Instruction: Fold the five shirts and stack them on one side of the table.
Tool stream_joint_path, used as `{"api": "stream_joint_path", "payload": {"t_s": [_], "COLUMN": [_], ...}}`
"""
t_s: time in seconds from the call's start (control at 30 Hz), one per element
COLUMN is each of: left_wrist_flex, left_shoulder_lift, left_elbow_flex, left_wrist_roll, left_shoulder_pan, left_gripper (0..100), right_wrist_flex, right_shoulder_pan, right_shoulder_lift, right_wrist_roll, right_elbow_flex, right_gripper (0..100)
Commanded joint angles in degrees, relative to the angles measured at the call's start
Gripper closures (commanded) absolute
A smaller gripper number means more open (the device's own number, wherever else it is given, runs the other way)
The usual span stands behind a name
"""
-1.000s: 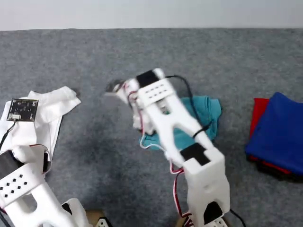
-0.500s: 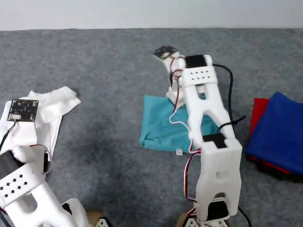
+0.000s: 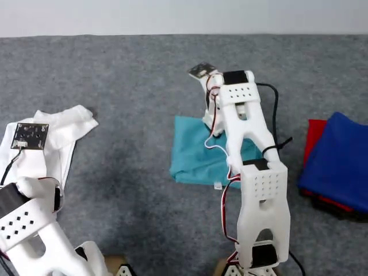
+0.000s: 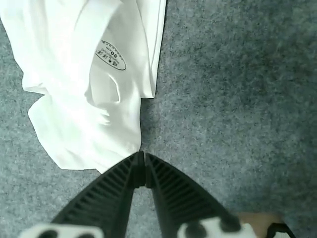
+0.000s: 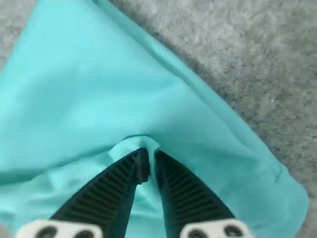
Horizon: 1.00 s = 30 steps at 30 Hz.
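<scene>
Where our right claw [image 5: 147, 159] meets the cloth, its jaws are pressed together on a small raised pinch of the teal shirt [image 5: 99, 89]. That shirt lies flattened into a rough rectangle near the middle of the grey bench [image 3: 115, 75]. From above we see the right arm [image 3: 261, 195] stretched out over the shirt's right part. Our left claw [image 4: 144, 159] has its jaws closed together with nothing between them. Its tips sit just beside the edge of the crumpled white shirt [image 4: 84, 74], which is at the bench's left side. At the right side we find a stack: a folded blue shirt [image 3: 339, 161] on top of a red shirt [image 3: 315, 138], with a dark garment [image 3: 333, 208] underneath.
</scene>
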Motion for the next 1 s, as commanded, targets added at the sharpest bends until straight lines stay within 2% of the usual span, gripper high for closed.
{"api": "stream_joint_path", "payload": {"t_s": [0.0,0.07,0.27,0.57,0.73,0.97], "left_wrist_flex": [-1.23,-1.23,-1.93,-2.02,-2.02,-2.02], "left_shoulder_lift": [-0.79,-0.79,-0.79,-0.79,-0.79,-0.79], "left_elbow_flex": [-0.31,-0.31,-0.31,-0.31,-0.31,-0.31], "left_wrist_roll": [-0.44,-0.44,-0.44,-0.44,-0.44,-0.44], "left_shoulder_pan": [0.00,0.00,0.00,0.09,0.09,0.09], "left_gripper": [100,100,100,100,100,100], "right_wrist_flex": [5.85,8.66,8.66,8.57,8.48,8.66], "right_shoulder_pan": [1.10,1.80,4.79,6.29,6.46,11.91], "right_shoulder_lift": [-1.01,-1.01,-7.16,-24.13,-27.74,-32.22], "right_wrist_roll": [1.58,2.90,7.21,12.92,15.12,15.21], "right_elbow_flex": [-4.84,-6.77,-3.78,21.19,31.03,32.62], "right_gripper": [98.7,98.7,98.7,98.4,97.8,80.7]}}
